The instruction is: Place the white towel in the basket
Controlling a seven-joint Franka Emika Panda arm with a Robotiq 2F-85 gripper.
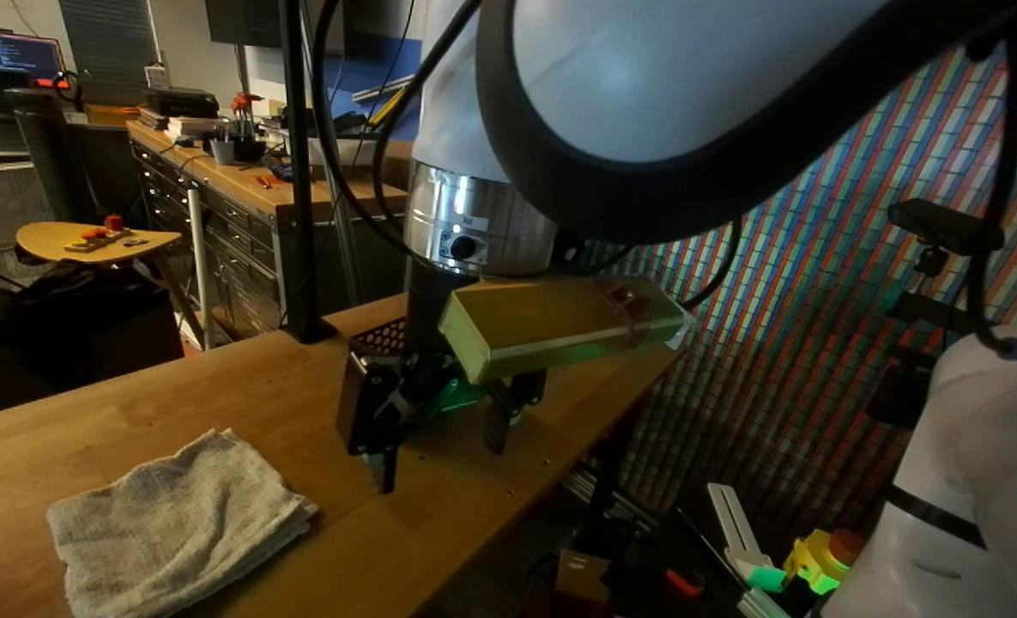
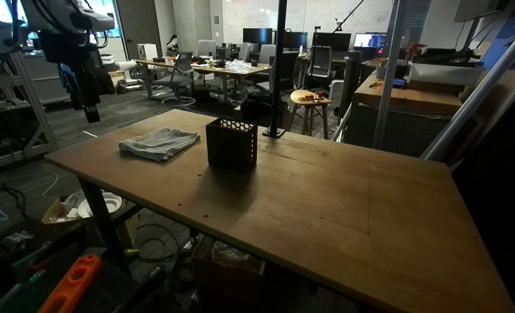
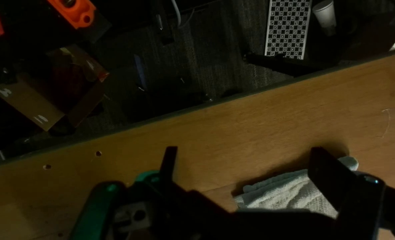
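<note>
The white towel (image 1: 182,524) lies folded and rumpled on the table. It also shows in an exterior view (image 2: 159,143) and partly in the wrist view (image 3: 290,191), where the gripper covers the rest of it. The black basket (image 2: 231,145) stands upright beside the towel, with holes along its rim. In an exterior view the basket (image 1: 379,336) is mostly hidden behind my gripper (image 1: 441,463). My gripper (image 3: 245,151) is open and empty, fingers pointing down, above the table. One finger overlaps the towel in the wrist view. The gripper also shows from the side (image 2: 92,114).
The wooden table (image 2: 327,208) has an edge that crosses the wrist view (image 3: 197,108). A black post (image 2: 277,100) stands at the table's border near the basket. A yellow-green box (image 1: 559,330) sits on the wrist. A stool (image 2: 309,98) and a bench (image 2: 407,98) stand beyond the table.
</note>
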